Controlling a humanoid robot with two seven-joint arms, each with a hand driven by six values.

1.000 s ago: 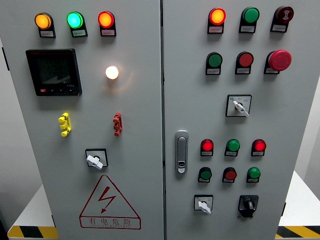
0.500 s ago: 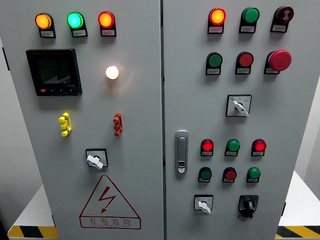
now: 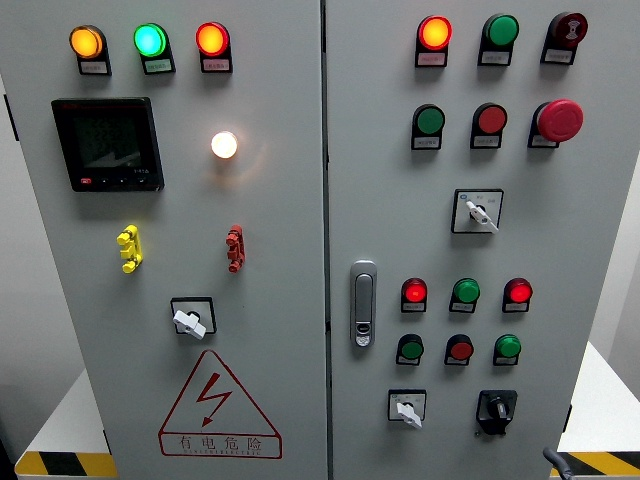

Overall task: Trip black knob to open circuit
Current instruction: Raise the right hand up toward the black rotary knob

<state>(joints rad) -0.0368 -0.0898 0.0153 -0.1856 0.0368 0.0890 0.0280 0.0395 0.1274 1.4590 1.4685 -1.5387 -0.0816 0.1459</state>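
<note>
Now — grey cabinet (image 3: 270, 300) | black knob (image 3: 496, 408) low-right, untouched

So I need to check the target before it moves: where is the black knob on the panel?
In the head view, the black knob sits at the right door's lower right, right of a white-handled switch, below the green button.

Dark curved sliver of robot part (image 3: 553, 462), bottom right.

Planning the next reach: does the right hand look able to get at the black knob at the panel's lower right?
Probably yes. Only a dark tip of the right hand shows at the bottom edge, just below and right of the black knob. Nothing stands between them, and the panel face around the knob is bare.
</note>
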